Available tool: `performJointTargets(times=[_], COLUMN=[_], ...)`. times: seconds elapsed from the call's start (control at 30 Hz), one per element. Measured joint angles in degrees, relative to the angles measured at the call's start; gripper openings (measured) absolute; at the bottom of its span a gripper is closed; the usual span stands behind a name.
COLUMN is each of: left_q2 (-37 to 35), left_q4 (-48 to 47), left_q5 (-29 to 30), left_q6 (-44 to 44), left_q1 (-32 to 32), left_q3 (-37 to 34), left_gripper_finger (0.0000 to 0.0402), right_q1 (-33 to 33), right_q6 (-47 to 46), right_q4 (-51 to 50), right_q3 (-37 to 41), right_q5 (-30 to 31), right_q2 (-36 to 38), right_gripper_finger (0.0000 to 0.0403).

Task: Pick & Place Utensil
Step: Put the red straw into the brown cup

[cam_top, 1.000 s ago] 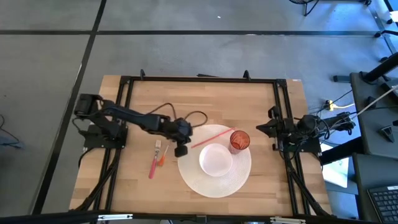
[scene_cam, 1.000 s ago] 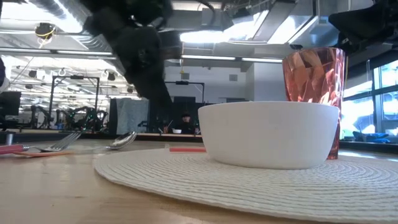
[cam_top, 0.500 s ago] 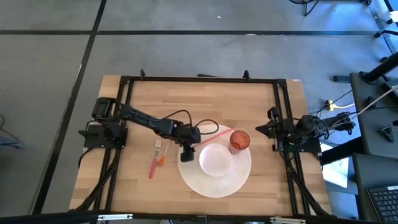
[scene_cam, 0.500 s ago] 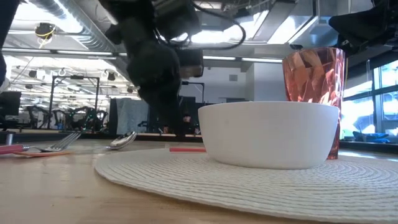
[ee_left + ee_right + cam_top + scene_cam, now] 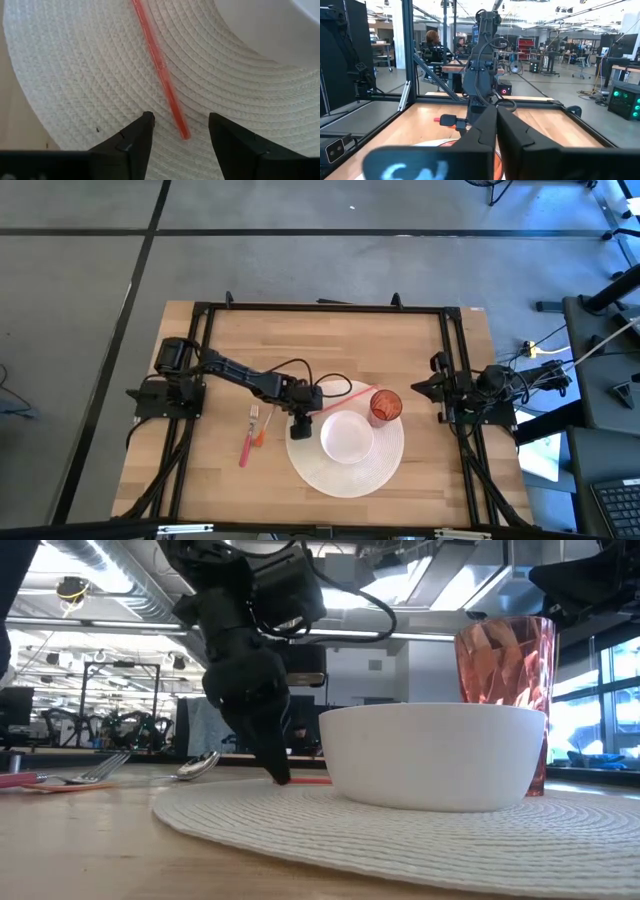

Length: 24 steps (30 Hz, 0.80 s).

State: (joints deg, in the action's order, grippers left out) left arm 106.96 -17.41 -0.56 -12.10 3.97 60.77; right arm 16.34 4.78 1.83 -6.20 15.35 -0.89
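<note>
A thin red stick (image 5: pixel 342 400) lies on the round white woven placemat (image 5: pixel 320 470), running from the mat's left edge toward a red faceted cup (image 5: pixel 385 405). A white bowl (image 5: pixel 347 437) stands on the mat. My left gripper (image 5: pixel 300 420) is open and pointing down at the mat's left edge. In the left wrist view its two fingers stand on either side of the stick's near end (image 5: pixel 181 131) without touching it. In the low view its fingertips (image 5: pixel 281 776) are down at mat level. My right gripper (image 5: pixel 447 392) waits shut at the table's right edge.
A fork (image 5: pixel 254 418), a spoon (image 5: pixel 197 765) and pink and orange handled utensils (image 5: pixel 246 448) lie on the wood left of the mat. The bowl (image 5: pixel 280 25) is close beside the left gripper. The black frame rails (image 5: pixel 320 307) border the table.
My left gripper has barely moved sideways over the mat's left edge. It has come down until its open fingers stand on either side of the red stick's end. Nothing else has moved.
</note>
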Motion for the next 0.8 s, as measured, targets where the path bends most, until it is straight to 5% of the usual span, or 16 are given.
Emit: performJointTargets(times=[0.67,0.8], left_q2=[0.11,0.01], left_q4=[-0.35,-0.45], left_q5=[4.22,6.83], left_q6=[1.4,0.27], left_q1=[0.92,0.91], left_q3=[-0.07,-0.1], left_gripper_finger=[0.0009,0.0004], right_q1=[0.0,0.02], right_q6=[0.0,0.02], right_q4=[-0.01,-0.01], right_q3=[-0.04,-0.04], right_q5=[0.0,0.0], right_q2=[0.0,0.0], right_gripper_finger=[0.0019,0.0024])
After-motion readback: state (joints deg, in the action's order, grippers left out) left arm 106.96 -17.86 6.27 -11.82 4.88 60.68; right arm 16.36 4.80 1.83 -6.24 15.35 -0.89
